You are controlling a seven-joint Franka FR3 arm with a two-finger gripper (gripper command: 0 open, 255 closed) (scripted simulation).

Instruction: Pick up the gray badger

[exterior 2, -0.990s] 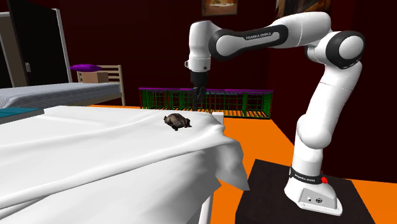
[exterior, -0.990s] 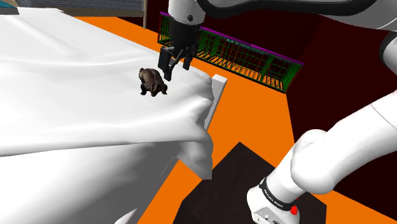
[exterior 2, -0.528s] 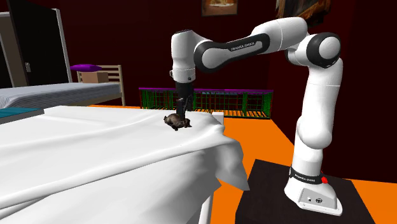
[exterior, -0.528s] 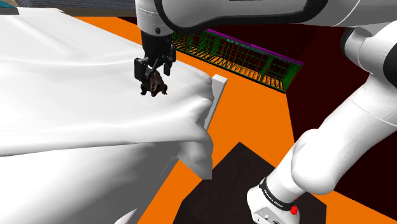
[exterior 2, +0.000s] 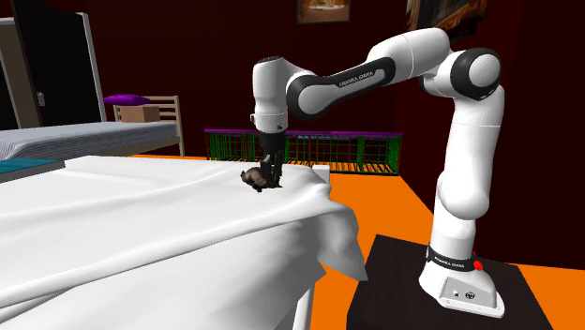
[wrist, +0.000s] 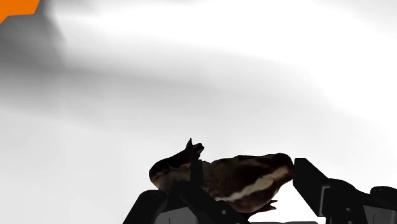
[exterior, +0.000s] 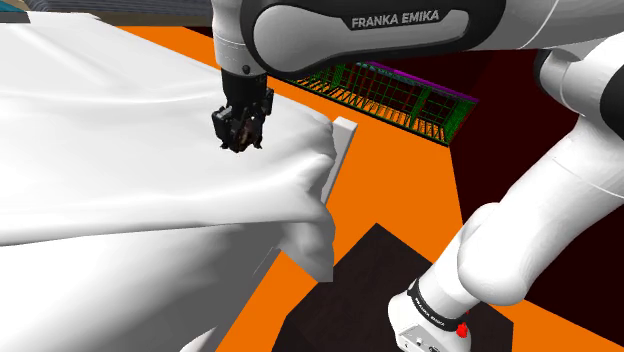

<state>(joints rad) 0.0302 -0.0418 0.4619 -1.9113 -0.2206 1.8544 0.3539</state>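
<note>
Hand (wrist: 248, 168) open, fingers (wrist: 312, 182) either side of brown badger (wrist: 254, 183), lying on white sheet (wrist: 191, 76)

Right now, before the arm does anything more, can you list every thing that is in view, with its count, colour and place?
badger: one, dark brown with a pale stripe, on the sheet near the bed's corner
sheet: one, white, draped over the big bed
floor: one, orange, around the bed and the stand
railing: one, green with a purple top, beyond the bed
second bed: one, grey cover, at the second exterior view's left
cushion: one, purple, behind the second bed
pictures: two, framed, high on the dark wall
stand: one, black, under the arm
arm: one, white with dark joints, reaching over the bed
claw: one, black, down at the badger
</note>
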